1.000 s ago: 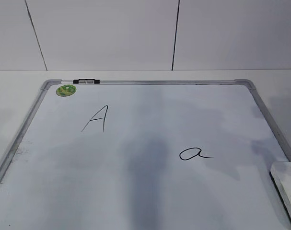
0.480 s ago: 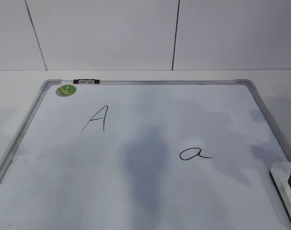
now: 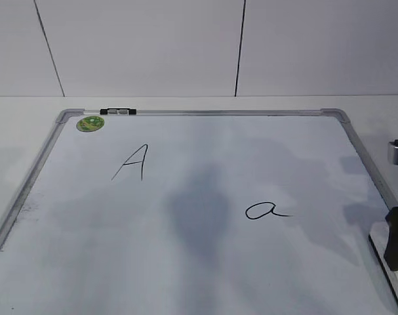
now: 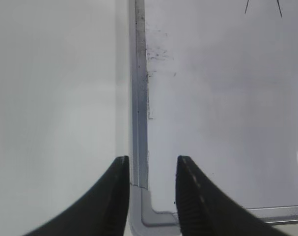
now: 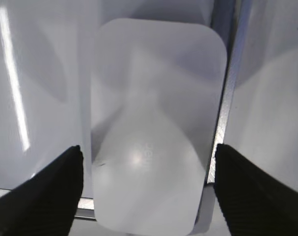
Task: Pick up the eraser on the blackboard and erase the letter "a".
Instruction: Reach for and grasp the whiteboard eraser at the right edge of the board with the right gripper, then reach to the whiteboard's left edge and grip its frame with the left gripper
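Your right gripper [image 5: 146,191] is spread wide, straddling the eraser [image 5: 156,123] at the blackboard's [image 3: 185,262] near right corner. Centre it, descend squarely, then pinch the long sides before heading left towards the letter "a" [image 3: 267,210].

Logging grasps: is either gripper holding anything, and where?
Nothing held. The right gripper is open astride the eraser; the left gripper is open, empty.

exterior slanted down, wrist views close
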